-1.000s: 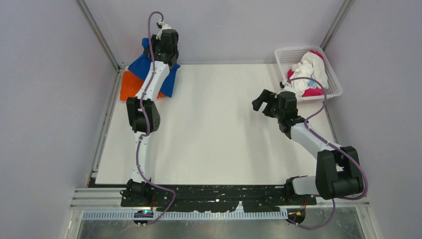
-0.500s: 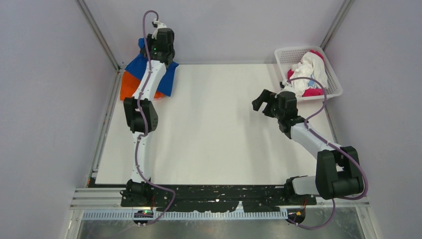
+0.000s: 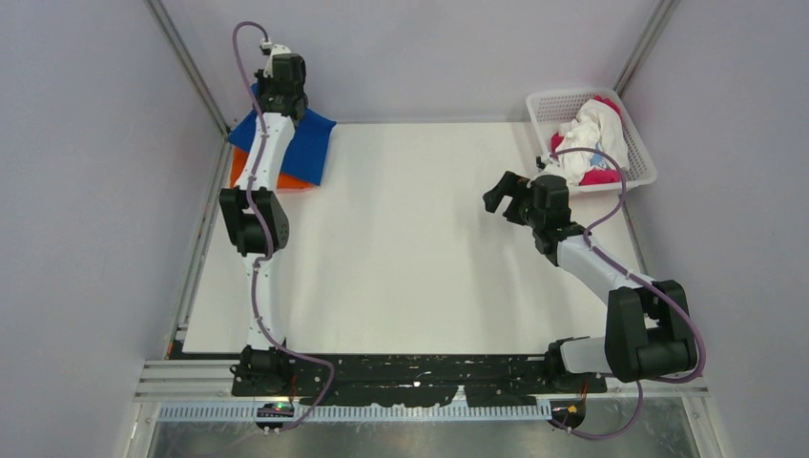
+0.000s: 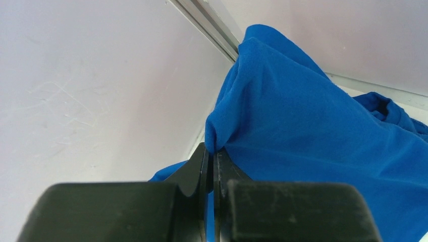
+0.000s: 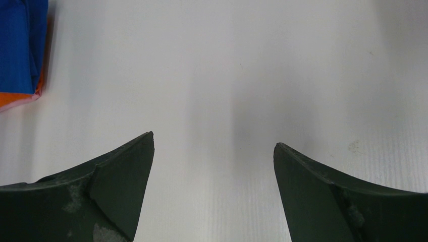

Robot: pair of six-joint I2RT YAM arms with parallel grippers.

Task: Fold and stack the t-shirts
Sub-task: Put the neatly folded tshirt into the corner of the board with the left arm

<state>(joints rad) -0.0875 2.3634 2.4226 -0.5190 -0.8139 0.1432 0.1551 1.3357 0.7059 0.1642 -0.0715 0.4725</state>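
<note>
The left gripper point(image 4: 212, 156) pinches a royal blue cotton t-shirt point(image 4: 313, 126), which spreads toward four o'clock. The right gripper point(image 5: 214, 139) gapes wide.

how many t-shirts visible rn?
4. Blue t-shirt, pinched by the left gripper, lies over the orange t-shirt at the far left corner; white t-shirt and magenta t-shirt are bundled in the basket. More may be hidden there.

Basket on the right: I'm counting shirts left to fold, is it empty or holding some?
Not empty: the basket holds a crumpled white shirt over a pink one.
</note>
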